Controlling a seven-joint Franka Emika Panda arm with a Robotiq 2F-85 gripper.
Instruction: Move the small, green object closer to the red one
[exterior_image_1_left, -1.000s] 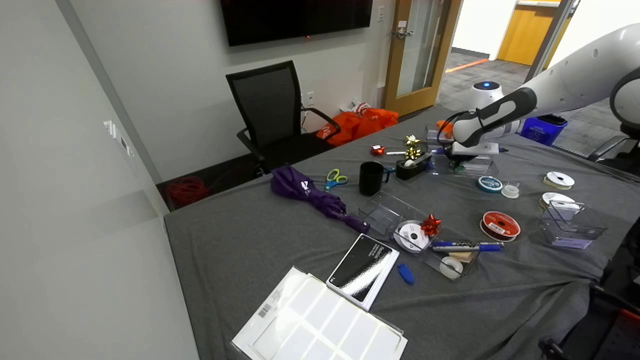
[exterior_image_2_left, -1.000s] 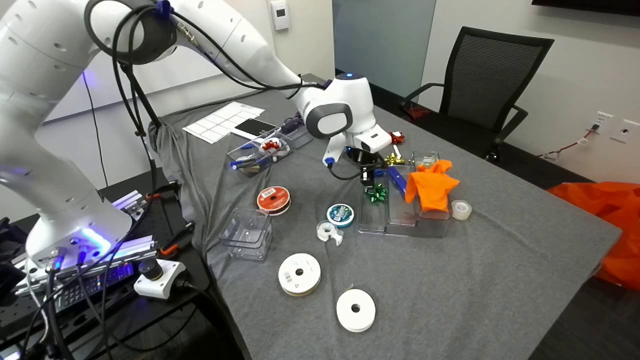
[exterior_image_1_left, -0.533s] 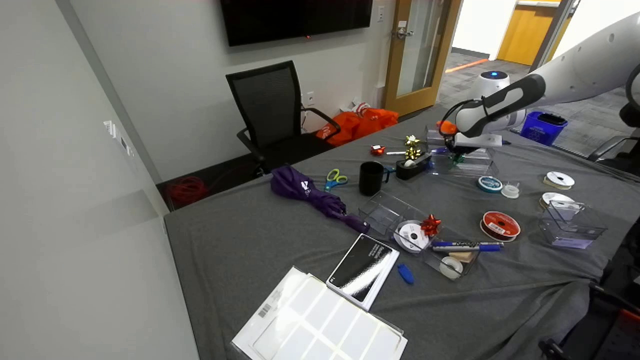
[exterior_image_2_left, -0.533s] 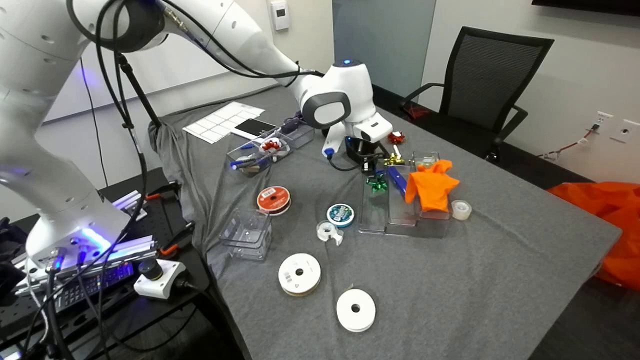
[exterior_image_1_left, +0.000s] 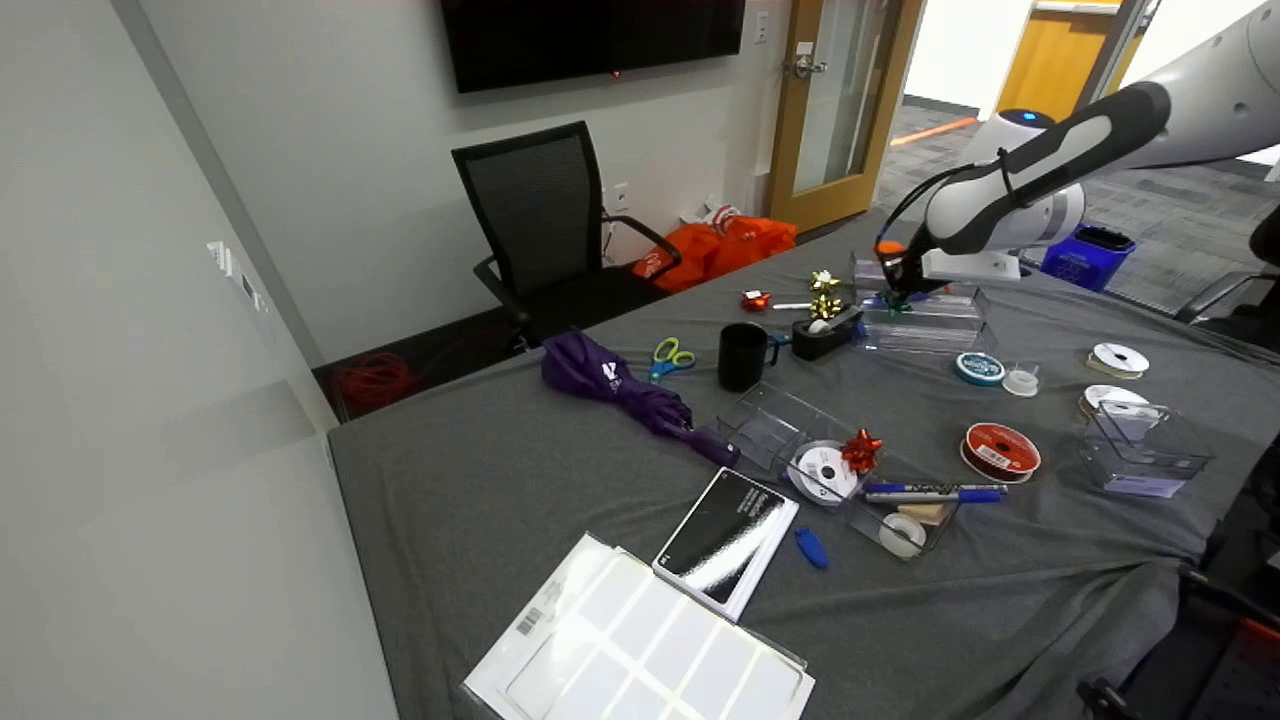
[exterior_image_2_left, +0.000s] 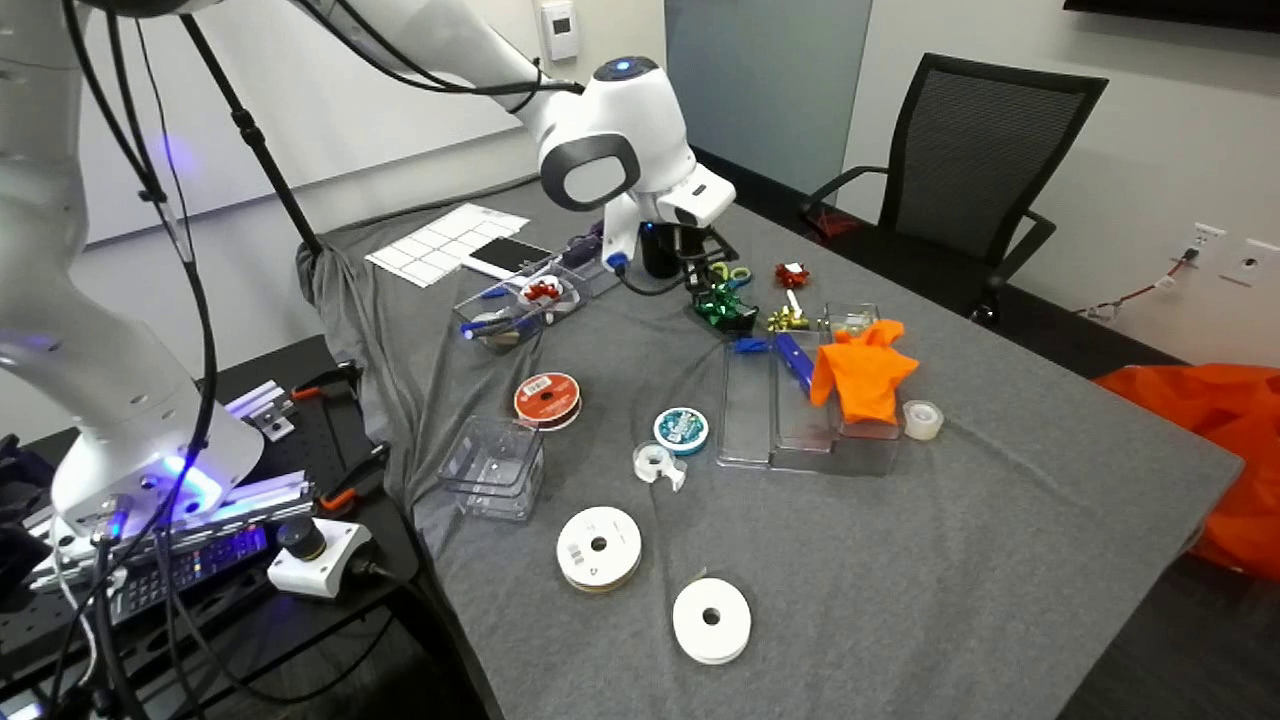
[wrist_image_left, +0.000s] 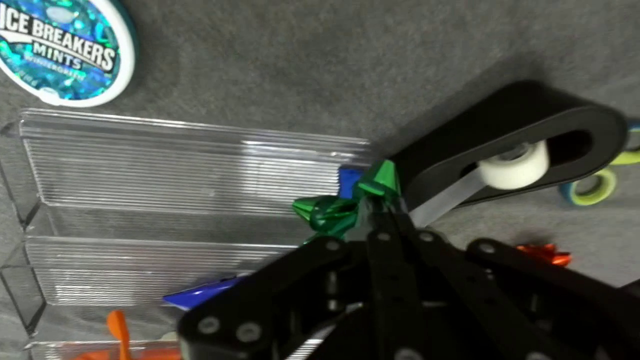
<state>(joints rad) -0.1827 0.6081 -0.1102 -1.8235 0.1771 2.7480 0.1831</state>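
Observation:
A small shiny green bow shows in both exterior views (exterior_image_1_left: 892, 302) (exterior_image_2_left: 722, 305) and in the wrist view (wrist_image_left: 330, 212). My gripper (wrist_image_left: 382, 202) is shut on it, with green loops sticking out at the fingertips. The bow is raised above the end of the clear compartment tray (exterior_image_2_left: 745, 430). A red bow lies on the table past the tape dispenser in both exterior views (exterior_image_1_left: 756, 300) (exterior_image_2_left: 791, 276); its edge shows in the wrist view (wrist_image_left: 545, 254). A different red bow (exterior_image_1_left: 861, 451) (exterior_image_2_left: 543, 291) sits in a clear organizer. Which red one is meant is unclear.
The black tape dispenser (wrist_image_left: 520, 135) stands close beside the bow. A black mug (exterior_image_1_left: 742, 357), scissors (exterior_image_1_left: 672, 358) and gold bows (exterior_image_1_left: 825, 305) are nearby. The tray holds blue items and an orange cloth (exterior_image_2_left: 865, 370). A mint tin (exterior_image_2_left: 681, 430) and ribbon spools (exterior_image_2_left: 547, 398) lie around.
The green bow has come up out of the tray compartment with my gripper. The arm has risen and moved toward the tape dispenser. The other things have stayed in place.

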